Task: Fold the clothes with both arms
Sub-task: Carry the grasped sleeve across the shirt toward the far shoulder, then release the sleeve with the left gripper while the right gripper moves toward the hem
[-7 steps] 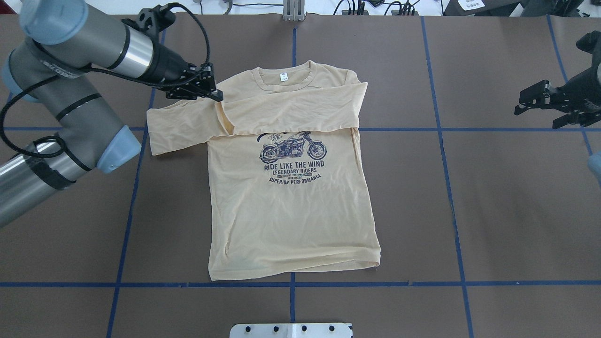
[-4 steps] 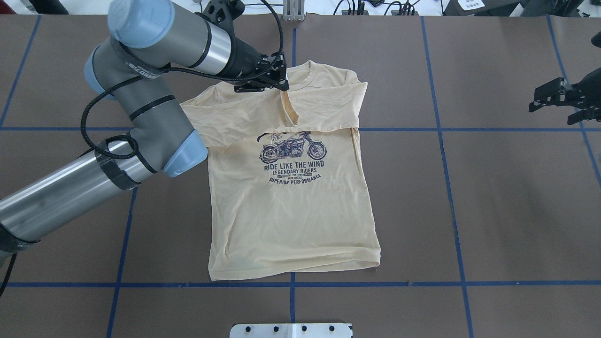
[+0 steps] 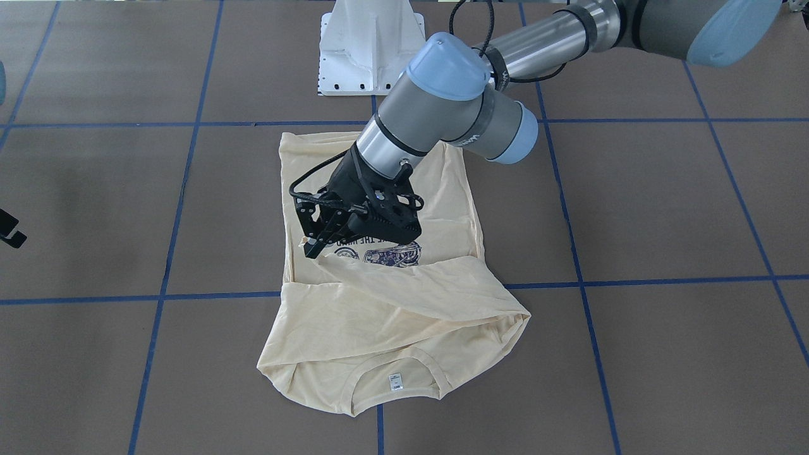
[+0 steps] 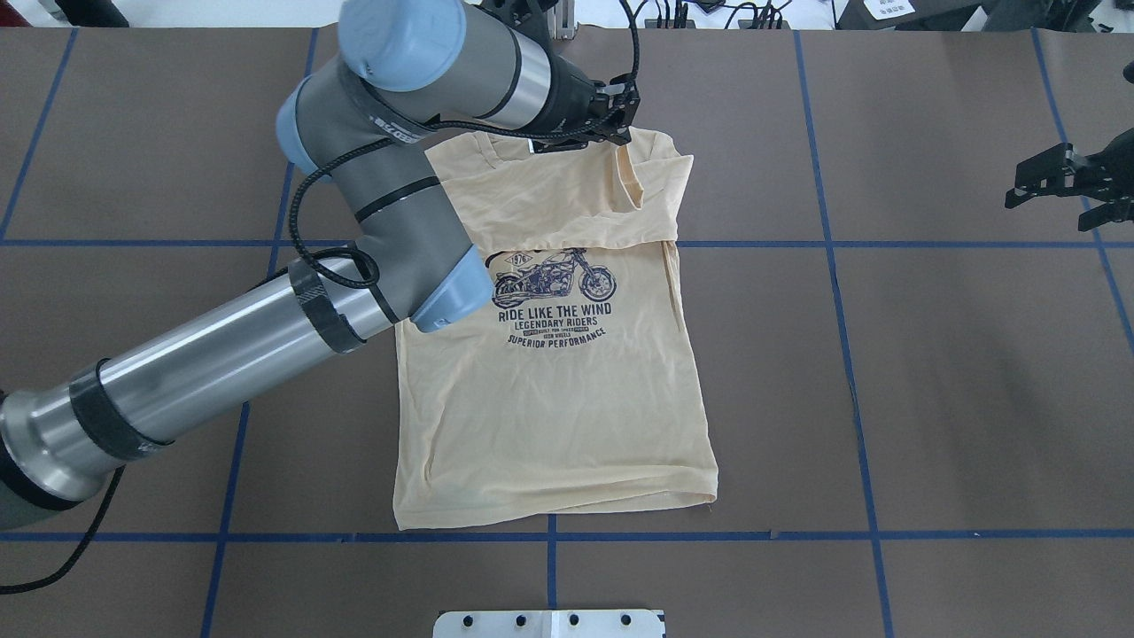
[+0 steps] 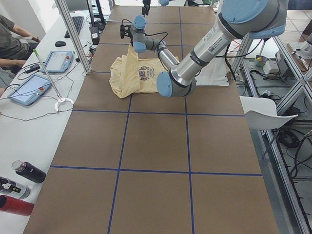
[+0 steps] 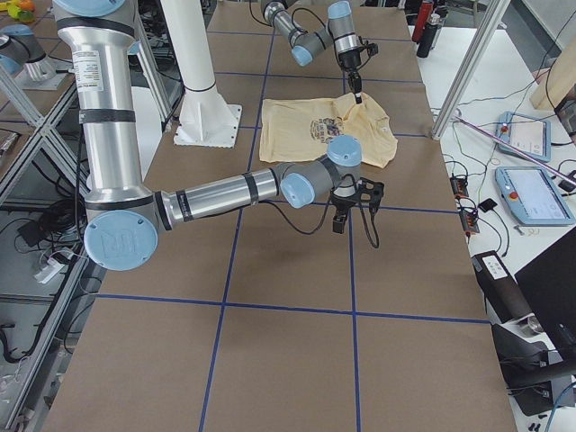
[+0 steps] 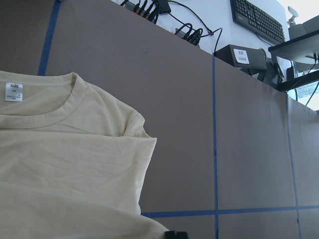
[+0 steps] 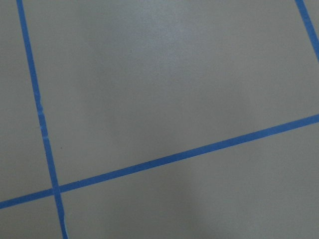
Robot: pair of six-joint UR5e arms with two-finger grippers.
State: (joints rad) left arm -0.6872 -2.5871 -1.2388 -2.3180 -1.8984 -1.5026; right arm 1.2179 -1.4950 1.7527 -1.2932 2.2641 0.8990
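Note:
The cream-yellow shirt [image 4: 549, 416] lies flat, print [image 4: 554, 292] up, collar at the far side. One sleeve lies folded across the chest. My left gripper [image 4: 623, 135] is shut on the other sleeve's cloth and holds it lifted over the shirt's right shoulder, so the sleeve drapes across the collar area. In the front-facing view the left gripper [image 3: 308, 245] pinches a cloth edge above the print, and the neck label [image 3: 395, 382] shows. My right gripper [image 4: 1019, 183] is open and empty, far off at the table's right edge.
The white pedestal base [image 3: 370, 44] stands at the near edge behind the shirt's hem. Blue tape lines [image 4: 833, 244] grid the brown table. An operators' side table with tablets [image 5: 29, 87] and bottles [image 5: 24, 170] runs along the far side.
My left gripper has carried the sleeve rightward, from the shirt's left shoulder across the collar to near its right shoulder. The right gripper has drawn back slightly to the right.

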